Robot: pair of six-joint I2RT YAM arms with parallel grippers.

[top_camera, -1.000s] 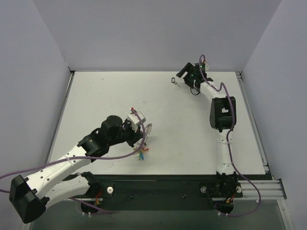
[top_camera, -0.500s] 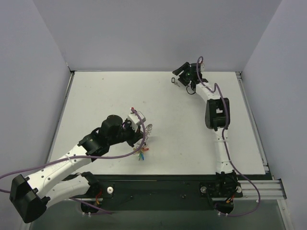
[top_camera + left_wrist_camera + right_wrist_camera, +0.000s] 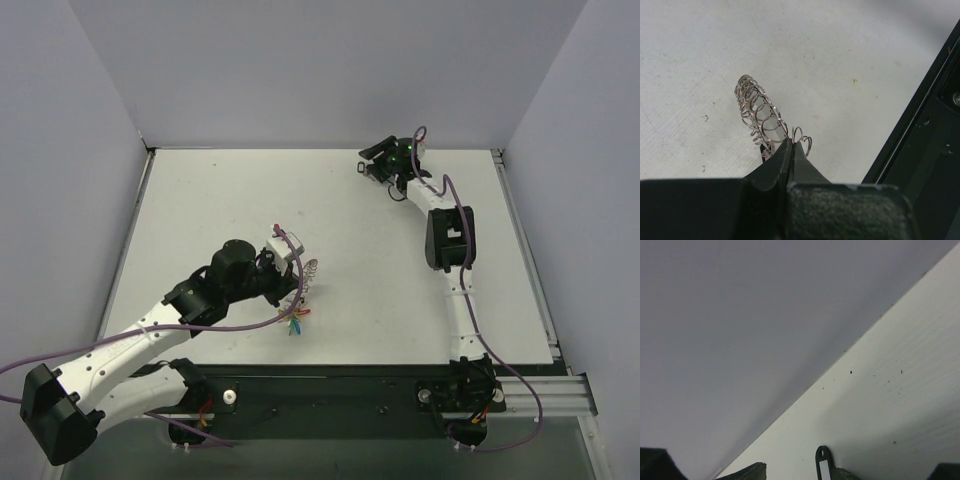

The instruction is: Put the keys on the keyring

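My left gripper (image 3: 296,281) is shut on the rim of the silvery coiled keyring (image 3: 311,269), which is held up above the table. The left wrist view shows the closed fingertips (image 3: 790,146) pinching the keyring (image 3: 757,112). A cluster of green, yellow, blue and red keys (image 3: 297,319) lies just in front of that gripper. My right gripper (image 3: 372,162) is at the table's far edge, open. The black key (image 3: 362,168) lies there. In the right wrist view the black key (image 3: 824,467) lies between the fingers, right beside the right fingertip (image 3: 844,474).
The back wall (image 3: 765,315) rises directly behind the right gripper. The table's black front rail (image 3: 935,125) runs on the near side of the left gripper. Purple cables (image 3: 230,327) loop along both arms.
The right wrist has swung left and down toward the table, closing in on the black key. The left arm and keyring have not moved.
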